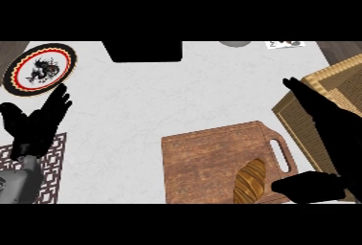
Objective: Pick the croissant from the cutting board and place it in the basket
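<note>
Lying on the board (205, 162) near its handle, croissant (249, 182), right hand (322, 139) spread just beside it over the basket (338, 76), left hand (39, 122) resting spread at left.

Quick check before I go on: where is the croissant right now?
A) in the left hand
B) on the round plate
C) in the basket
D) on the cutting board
D: the croissant lies on the cutting board, near its handle side; the right hand is beside it, and the basket shows no croissant.
</note>
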### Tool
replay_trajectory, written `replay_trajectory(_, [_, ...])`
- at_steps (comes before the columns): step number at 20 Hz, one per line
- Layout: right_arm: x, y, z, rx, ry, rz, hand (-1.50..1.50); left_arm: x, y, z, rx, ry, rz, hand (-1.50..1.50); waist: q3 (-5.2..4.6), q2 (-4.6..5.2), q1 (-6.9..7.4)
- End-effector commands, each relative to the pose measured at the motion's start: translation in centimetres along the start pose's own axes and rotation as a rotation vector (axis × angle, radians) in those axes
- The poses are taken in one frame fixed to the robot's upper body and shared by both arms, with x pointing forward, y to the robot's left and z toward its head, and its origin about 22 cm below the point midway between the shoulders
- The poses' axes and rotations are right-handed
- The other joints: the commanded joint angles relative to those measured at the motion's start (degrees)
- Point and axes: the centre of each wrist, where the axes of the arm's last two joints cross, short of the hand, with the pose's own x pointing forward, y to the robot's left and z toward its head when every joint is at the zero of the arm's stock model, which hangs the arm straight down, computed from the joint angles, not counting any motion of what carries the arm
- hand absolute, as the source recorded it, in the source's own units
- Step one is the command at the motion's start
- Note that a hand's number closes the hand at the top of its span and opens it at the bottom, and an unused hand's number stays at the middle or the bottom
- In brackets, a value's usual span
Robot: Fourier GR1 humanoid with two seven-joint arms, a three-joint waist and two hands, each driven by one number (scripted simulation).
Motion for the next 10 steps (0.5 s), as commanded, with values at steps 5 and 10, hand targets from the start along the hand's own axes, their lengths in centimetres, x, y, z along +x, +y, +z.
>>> replay_trajectory(5, [-1.5,-3.9,5.2,0.167,0.077,-0.017,-1.5,-0.7,1.2,0.6,0.019,0.0,0.008,0.0,0.18,0.05,-0.41])
replay_trajectory(10, [-2.6,-4.9,9.5,0.08,0.049,-0.114,-1.5,-0.5,0.8,0.3,0.01,0.002,-0.012,0.0,0.28,0.2,-0.16])
